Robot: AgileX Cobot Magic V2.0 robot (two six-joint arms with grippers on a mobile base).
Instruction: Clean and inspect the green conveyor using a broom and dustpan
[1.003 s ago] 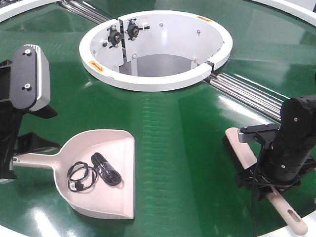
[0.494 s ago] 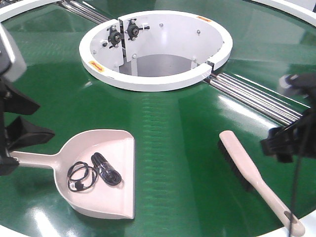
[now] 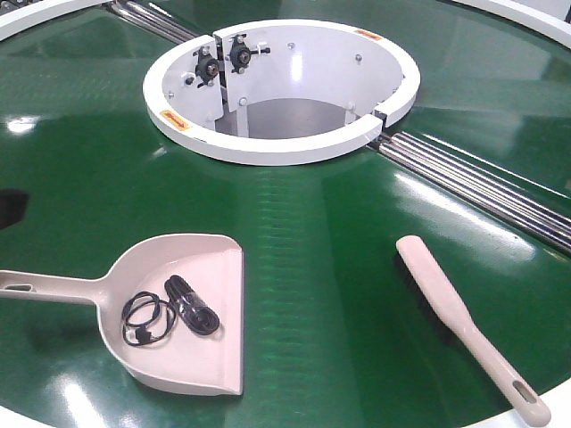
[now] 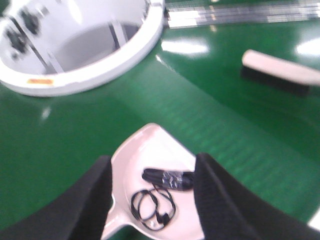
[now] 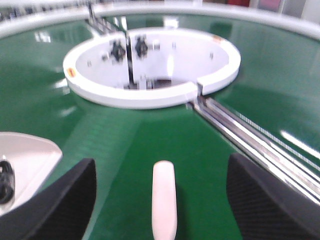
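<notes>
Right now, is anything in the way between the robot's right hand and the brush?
No, nothing visible. In the right wrist view the open right gripper looks forward toward the broom, which lies between its two dark fingers, with only bare green conveyor around it. The dustpan sits off to one side.

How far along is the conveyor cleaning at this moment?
Near the end, it seems. Done: the dustpan holds a black cable, and no loose debris shows on the green conveyor. In hand: nothing; the broom lies free, and both the left claw and right claw are open. Left: possibly emptying the dustpan.
</notes>
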